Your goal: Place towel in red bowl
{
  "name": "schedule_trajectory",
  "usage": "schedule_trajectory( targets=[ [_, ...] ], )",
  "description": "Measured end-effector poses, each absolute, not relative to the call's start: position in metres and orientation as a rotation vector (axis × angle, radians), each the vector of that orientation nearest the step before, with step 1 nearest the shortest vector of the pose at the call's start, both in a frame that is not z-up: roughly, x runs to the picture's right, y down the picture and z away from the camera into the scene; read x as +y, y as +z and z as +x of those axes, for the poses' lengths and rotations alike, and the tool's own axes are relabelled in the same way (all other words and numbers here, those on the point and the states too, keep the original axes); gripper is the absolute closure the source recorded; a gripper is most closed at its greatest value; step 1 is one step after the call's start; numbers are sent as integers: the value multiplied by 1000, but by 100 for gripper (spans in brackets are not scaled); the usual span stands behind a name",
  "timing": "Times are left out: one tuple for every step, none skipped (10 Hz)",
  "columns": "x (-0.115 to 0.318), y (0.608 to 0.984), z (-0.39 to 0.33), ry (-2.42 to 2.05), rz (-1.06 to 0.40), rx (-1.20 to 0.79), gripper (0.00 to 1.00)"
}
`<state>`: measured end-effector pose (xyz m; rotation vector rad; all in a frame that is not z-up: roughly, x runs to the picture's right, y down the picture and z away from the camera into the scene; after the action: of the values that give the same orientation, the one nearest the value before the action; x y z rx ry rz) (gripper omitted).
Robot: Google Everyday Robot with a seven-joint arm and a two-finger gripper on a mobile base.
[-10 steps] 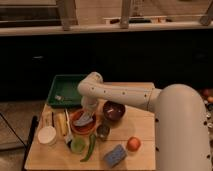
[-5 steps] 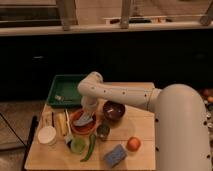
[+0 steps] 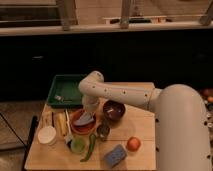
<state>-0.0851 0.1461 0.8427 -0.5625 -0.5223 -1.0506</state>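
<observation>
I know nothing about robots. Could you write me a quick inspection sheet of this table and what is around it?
Surface: wooden table, crowded on its left half.
Job's things: red bowl at front left; pale towel appears to lie in it.
Clutter: green tray, dark bowl, orange, blue sponge, green pepper, white cup.
Grippers: gripper lowered over the red bowl, at the towel.
Cables: a thin dark one at the left, beside the table.
Surroundings: dark wall behind the table.
</observation>
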Motion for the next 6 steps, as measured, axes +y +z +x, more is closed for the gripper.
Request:
schedule_trajectory(
  targets=[
    [146,843,-86,-1053,-564,-523,20],
    [146,842,-87,-1055,-566,-522,20],
    [145,841,-87,-1058,-570,-521,20],
    [145,841,-87,-1060,-571,-520,20],
    [144,840,-88,-1062,-574,-517,20],
    [142,839,-89,-1066,-575,-515,20]
  ],
)
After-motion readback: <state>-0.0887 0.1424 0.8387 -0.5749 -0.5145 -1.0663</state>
